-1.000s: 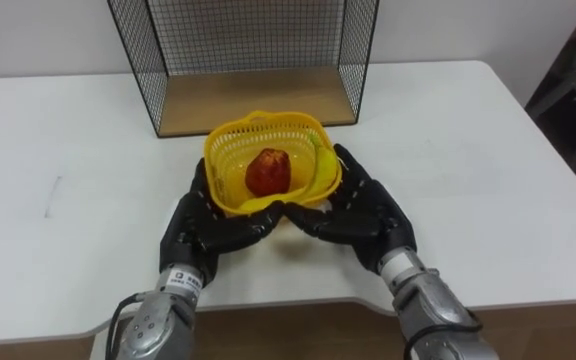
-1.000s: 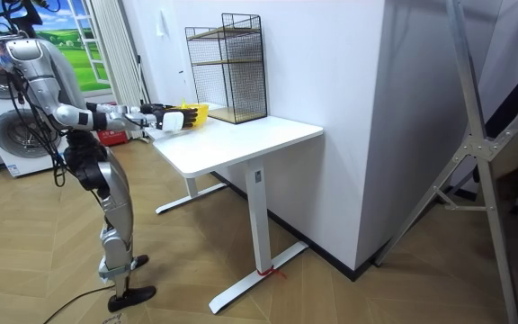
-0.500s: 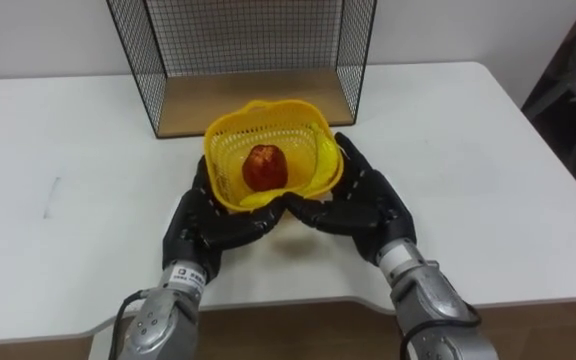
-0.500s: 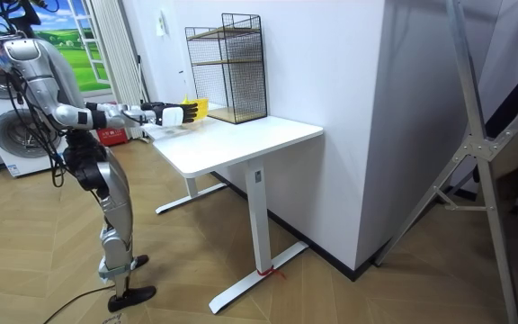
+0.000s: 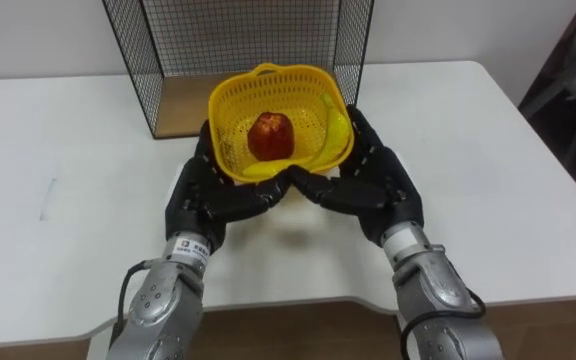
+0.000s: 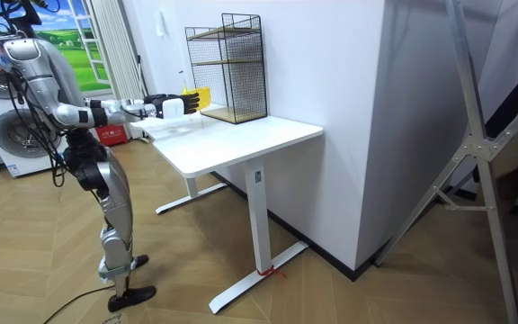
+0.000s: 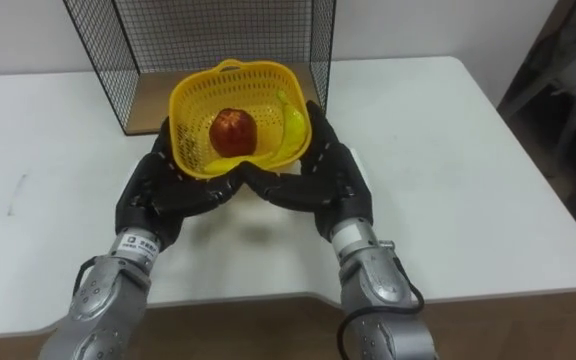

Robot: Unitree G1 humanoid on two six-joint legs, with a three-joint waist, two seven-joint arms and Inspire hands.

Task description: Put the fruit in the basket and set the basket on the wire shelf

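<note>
Left hand (image 5: 213,200) and right hand (image 5: 368,185) are cradling the basket (image 5: 230,125) on spread fingers, above the middle of the table, short of the wire shelf (image 5: 138,60). Apple (image 5: 270,136) and banana (image 5: 336,128) are riding inside. Probably light, flexy plastic, so I'm favouring support under the base.

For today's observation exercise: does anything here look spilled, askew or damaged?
Nothing stands out: the red apple and yellow banana lie inside the yellow plastic basket, carried between the left hand and right hand.
</note>
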